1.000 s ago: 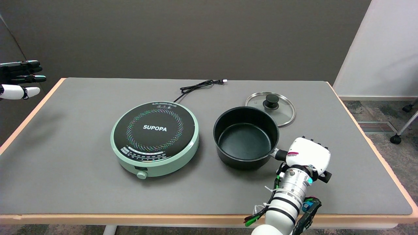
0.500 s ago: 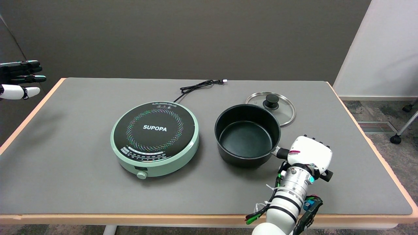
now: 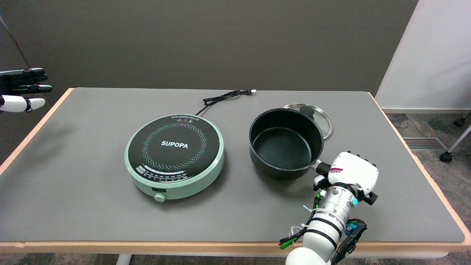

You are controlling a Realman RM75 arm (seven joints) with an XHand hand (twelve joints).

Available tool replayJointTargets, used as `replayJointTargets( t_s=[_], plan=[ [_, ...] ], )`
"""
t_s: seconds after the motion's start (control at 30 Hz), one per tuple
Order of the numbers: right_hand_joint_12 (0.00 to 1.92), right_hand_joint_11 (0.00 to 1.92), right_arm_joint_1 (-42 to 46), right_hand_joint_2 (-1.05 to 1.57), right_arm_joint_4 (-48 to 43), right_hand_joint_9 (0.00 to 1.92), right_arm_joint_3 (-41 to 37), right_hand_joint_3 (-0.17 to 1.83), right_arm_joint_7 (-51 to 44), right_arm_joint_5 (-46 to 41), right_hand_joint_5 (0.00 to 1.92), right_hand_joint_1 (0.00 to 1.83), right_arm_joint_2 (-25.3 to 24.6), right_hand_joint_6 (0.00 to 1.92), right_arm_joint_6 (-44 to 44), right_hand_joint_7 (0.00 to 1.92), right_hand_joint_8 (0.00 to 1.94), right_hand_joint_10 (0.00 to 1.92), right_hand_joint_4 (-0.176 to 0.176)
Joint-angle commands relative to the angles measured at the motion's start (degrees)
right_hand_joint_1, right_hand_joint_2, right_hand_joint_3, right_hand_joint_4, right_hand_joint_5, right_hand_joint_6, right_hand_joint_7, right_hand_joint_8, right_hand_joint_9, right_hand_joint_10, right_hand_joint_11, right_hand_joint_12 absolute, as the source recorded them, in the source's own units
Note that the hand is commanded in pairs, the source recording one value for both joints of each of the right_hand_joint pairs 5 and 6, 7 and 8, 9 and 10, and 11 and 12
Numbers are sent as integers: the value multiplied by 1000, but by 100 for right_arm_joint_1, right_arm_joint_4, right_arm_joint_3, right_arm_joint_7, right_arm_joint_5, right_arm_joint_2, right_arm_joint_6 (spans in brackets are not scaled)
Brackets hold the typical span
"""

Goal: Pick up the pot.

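One black round metal pot [image 3: 286, 143] | handle axis runs toward desk [image 3: 92, 209] near-right corner | right robot hand [image 3: 352, 177] grips handle end | pot extends far-left from hand.

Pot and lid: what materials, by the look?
Pot: probably metal with a matte black nonstick coating; dark, dull, faintly speckled inside. Lid: likely clear glass in a shiny steel rim, table visible through it, with a black knob, maybe plastic.

Glass lid [image 3: 321, 118] close behind pot [image 3: 286, 142].
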State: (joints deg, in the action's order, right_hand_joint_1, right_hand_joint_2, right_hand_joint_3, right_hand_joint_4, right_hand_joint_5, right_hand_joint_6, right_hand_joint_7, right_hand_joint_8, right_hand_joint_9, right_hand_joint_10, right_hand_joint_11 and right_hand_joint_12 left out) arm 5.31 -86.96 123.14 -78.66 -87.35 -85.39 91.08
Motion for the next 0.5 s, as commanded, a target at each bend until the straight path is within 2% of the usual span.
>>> replayJointTargets(
  t_s=[0.03, 0.17, 0.5],
  plan=[
    [1919, 1919, -1, 1386, 34, 1919, -98, 585, 340, -95, 1919, 763, 61, 1919, 43, 1919, 1919, 1919, -44],
    [1911, 1911, -1, 1429, 31, 1911, -98, 519, 385, -105, 1911, 818, 74, 1911, 11, 1911, 1911, 1911, -48],
    [1905, 1905, -181, 1416, -38, 1905, -147, 633, 369, 47, 1905, 873, 115, 1905, -483, 1905, 1905, 1905, -58]
  ],
)
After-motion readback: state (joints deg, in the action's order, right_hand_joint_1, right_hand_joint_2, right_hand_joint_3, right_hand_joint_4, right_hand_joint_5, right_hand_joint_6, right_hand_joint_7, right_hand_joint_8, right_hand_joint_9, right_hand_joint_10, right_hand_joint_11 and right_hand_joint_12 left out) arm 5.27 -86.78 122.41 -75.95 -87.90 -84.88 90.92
